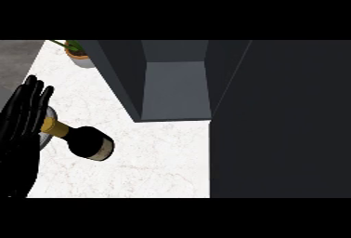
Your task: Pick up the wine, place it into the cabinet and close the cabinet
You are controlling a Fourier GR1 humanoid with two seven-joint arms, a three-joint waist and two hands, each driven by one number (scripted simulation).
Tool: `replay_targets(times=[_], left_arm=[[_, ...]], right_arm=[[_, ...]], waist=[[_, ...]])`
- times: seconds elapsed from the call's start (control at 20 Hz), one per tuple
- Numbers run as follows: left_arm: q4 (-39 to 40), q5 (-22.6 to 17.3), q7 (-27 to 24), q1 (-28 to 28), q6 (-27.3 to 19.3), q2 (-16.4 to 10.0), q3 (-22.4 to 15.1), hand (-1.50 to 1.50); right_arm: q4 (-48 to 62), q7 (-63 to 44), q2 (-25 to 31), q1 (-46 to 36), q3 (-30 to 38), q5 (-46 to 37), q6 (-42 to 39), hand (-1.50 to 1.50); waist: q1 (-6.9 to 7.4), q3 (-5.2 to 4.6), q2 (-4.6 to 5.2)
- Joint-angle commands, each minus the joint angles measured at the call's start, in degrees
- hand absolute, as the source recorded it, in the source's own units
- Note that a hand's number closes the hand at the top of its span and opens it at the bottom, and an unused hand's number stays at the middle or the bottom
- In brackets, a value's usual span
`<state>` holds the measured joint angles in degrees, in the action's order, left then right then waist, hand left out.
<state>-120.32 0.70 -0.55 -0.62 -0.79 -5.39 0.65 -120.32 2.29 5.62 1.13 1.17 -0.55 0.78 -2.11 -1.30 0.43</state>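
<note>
The wine bottle [87,142] is dark, with a gold-foiled neck and a pale label near its base. It is in the left part of the head view and points with its neck to the upper left. My left hand [24,123] stands at the left edge, open, its fingers straight and pointing up. The neck's end meets the hand's right side. The open cabinet [175,88] shows a grey inside up and to the right of the bottle. Its dark door [281,121] fills the right side. My right hand does not show.
A potted plant [77,50] stands at the back left corner of the white marble counter [158,158]. A grey round dish [45,138] peeks out between my hand and the bottle's neck. The cabinet's dark left wall [120,74] rises just behind the bottle.
</note>
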Motion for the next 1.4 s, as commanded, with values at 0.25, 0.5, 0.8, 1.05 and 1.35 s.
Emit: replay_targets(times=[0.25, 0.5, 0.8, 1.05, 1.35], left_arm=[[4.31, -21.22, -2.05, 5.19, 17.74, -10.59, 9.59, -1.50], [0.70, -34.08, 15.22, 4.05, 15.44, -9.09, 6.93, -1.50], [-2.04, -39.22, 21.15, 6.50, 12.14, -11.63, 10.92, -1.50], [-9.37, -44.08, 27.15, 4.70, 8.77, -12.95, 13.79, -1.50], [-9.10, -47.20, 33.78, 9.98, 3.94, -17.58, 17.39, -1.50]], right_arm=[[-9.69, -1.14, 0.01, 10.49, -1.98, 0.97, -2.37, -1.50], [-14.47, -14.95, -0.70, 10.08, -10.19, 8.72, -5.51, -1.50], [-25.69, -23.99, -1.79, 11.22, -15.50, 5.54, -1.86, -1.50], [-28.92, -29.60, -2.26, 8.60, -17.41, 2.96, 0.96, -1.50], [-29.59, -33.55, -2.44, 5.68, -20.61, -0.06, 3.34, -1.50]], waist=[[1.40, 1.25, -0.63], [2.12, 1.28, -0.78], [1.97, 1.28, -0.54], [2.12, 1.28, -0.58], [2.01, 1.29, -0.56]])
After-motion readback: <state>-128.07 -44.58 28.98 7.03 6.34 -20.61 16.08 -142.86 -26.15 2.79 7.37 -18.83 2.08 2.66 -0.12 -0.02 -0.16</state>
